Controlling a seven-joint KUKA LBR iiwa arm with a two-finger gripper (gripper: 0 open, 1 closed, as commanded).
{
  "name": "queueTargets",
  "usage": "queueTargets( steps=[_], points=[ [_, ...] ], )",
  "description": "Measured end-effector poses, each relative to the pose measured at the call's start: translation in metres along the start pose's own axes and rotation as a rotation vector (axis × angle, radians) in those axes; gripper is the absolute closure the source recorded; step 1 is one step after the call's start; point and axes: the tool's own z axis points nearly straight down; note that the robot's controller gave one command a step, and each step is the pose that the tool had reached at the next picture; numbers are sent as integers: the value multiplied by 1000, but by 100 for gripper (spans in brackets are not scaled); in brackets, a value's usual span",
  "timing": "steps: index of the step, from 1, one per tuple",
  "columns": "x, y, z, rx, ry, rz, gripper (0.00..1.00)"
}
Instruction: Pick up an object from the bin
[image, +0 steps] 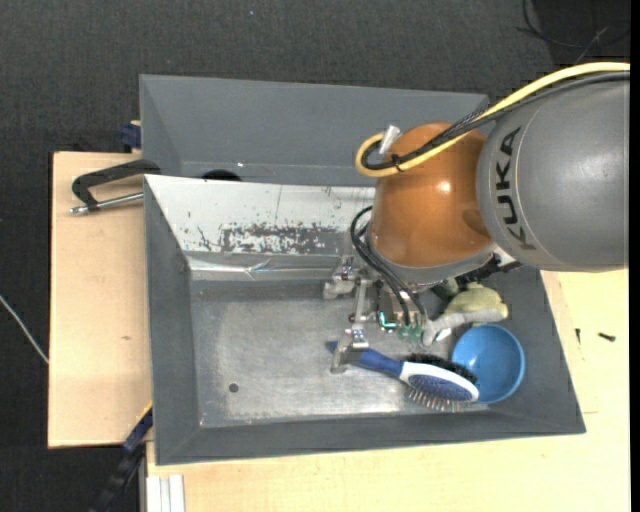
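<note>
Arm (560, 180) nr 1 brush (425, 378), 1 bowl (495, 362).

Brightly lit from above; pale glare on back wall of grey metal bin (262, 352), soft shadow on its floor under the arm (570, 180).

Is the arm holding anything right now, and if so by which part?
Cannot be told. The gripper is down at the handle tip of the blue-and-white brush, beside the blue bowl, but no clear grip shows.
</note>
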Motion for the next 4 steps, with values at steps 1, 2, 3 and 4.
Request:
queueTargets(
  steps=[1, 2, 3, 4],
  points=[
    [8, -31, 40, 2, -5, -317, 0],
    [-16, -47, 106, 2, -11, -476, 0],
    [-18, -47, 102, 3, -13, -475, 100],
    [11, -39, -51, 3, -21, -473, 100]
  ],
)
